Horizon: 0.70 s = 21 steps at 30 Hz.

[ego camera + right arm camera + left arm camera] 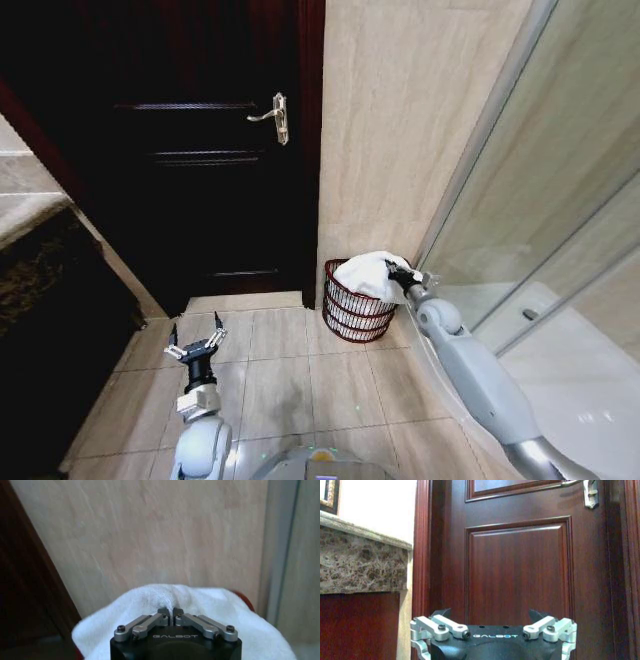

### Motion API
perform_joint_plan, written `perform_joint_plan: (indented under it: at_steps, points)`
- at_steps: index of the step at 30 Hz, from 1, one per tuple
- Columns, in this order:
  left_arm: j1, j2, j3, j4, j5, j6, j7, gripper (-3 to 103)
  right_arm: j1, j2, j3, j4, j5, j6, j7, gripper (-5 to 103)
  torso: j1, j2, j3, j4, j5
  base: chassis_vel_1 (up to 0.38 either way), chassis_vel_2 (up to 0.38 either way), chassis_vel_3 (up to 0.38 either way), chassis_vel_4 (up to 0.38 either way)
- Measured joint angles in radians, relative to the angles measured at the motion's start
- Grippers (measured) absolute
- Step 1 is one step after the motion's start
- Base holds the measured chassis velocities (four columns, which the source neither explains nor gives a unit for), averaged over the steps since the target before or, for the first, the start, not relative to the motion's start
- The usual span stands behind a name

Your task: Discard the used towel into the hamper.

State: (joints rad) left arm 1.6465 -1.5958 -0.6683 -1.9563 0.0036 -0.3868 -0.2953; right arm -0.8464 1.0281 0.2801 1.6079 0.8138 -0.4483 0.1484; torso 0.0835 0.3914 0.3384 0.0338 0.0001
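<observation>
Tiled floor (290,375) lies open between the dark door (200,150) and glass shower wall (540,180). At five o'clock, the hamper (356,312) holds the white towel (368,274), pinched by the right gripper (404,271). At seven o'clock, the left gripper (196,345) hangs spread wide.

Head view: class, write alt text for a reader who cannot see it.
The right gripper, shut on a white towel, holds it over the reddish-brown hamper on the tiled floor by a beige wall. The left gripper hangs open before a dark wooden door.
</observation>
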Motion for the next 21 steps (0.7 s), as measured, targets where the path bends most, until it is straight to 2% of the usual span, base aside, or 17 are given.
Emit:
perform_joint_plan:
  at_steps: [1, 3, 4, 5, 7, 8, 21]
  points:
    - [0.0, 0.0, 0.0, 0.0, 0.0, 0.0, 0.0, 100, 0.0, 0.0, 0.0, 0.0, 0.0, 0.0, 0.0, 3, 0.0, 0.0, 0.0, 0.0, 0.0, 0.0, 0.0, 0.0, 0.0]
    - [0.007, 0.001, -0.005, 0.007, -0.002, -0.011, 0.0, 100, 0.011, -0.017, 0.005, 0.017, 0.056, -0.091, 0.03, 3, 0.0, 0.0, 0.0, 0.0, -0.0001, 0.0, 0.0, 0.0, 0.0]
    - [0.011, 0.004, -0.007, 0.01, -0.006, -0.016, 0.0, 100, 0.03, -0.026, 0.006, 0.023, 0.091, -0.16, 0.044, 3, 0.0, 0.0, 0.0, 0.0, 0.0, 0.0, 0.0, 0.0, 0.0]
    - [0.011, 0.004, -0.007, 0.01, -0.006, -0.016, 0.0, 100, 0.03, -0.026, 0.006, 0.023, 0.091, -0.16, 0.044, 3, 0.0, 0.0, 0.0, 0.0, 0.0, 0.0, 0.0, 0.0, 0.0]
    - [0.017, 0.008, -0.01, 0.016, -0.014, -0.026, -0.001, 100, 0.086, -0.031, -0.009, 0.013, 0.148, -0.264, 0.072, 3, 0.0, 0.0, 0.0, 0.0, -0.0003, 0.0, 0.0, 0.0, 0.0]
    - [0.018, 0.009, -0.012, 0.019, -0.014, -0.028, -0.001, 100, 0.112, -0.03, -0.026, -0.002, 0.154, -0.283, 0.081, 3, 0.0, 0.0, 0.0, 0.0001, -0.0003, 0.0, 0.0, 0.0, 0.0]
    - [0.016, 0.013, -0.018, 0.011, -0.011, -0.016, -0.008, 100, 0.364, 0.015, -0.248, -0.254, 0.165, -0.294, 0.097, 3, 0.0, 0.0, 0.0, 0.0001, -0.0001, 0.0, 0.0, 0.0, 0.0]
